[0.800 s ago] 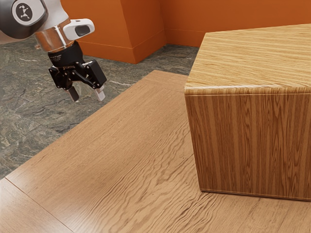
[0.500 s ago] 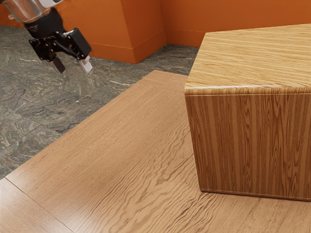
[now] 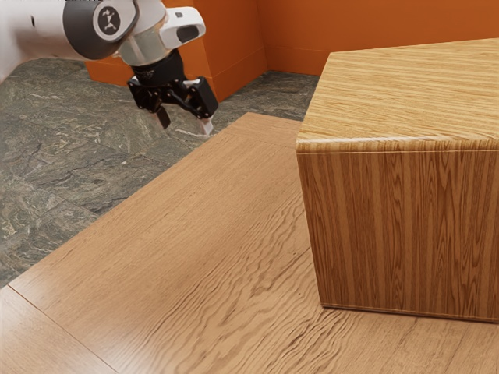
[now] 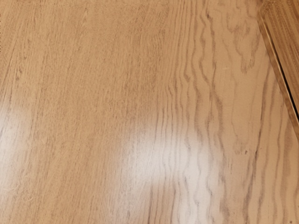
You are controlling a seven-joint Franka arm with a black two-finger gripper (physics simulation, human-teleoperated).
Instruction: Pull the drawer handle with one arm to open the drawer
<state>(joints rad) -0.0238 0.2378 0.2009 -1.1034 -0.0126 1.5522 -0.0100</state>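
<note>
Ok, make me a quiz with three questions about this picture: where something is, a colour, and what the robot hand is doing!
1. Where is the gripper, compared with the wooden box?
A) on top of it
B) in the air at the exterior view's left of it, apart
C) pressed against its front
2. What colour is the wall?
A) blue
B) white
C) orange
3. How are the gripper's fingers?
A) open, holding nothing
B) shut on a handle
C) shut on a cup
Answers: 1 B, bare table lies between them; 2 C, it is orange; 3 A, they stand apart with nothing between.
</note>
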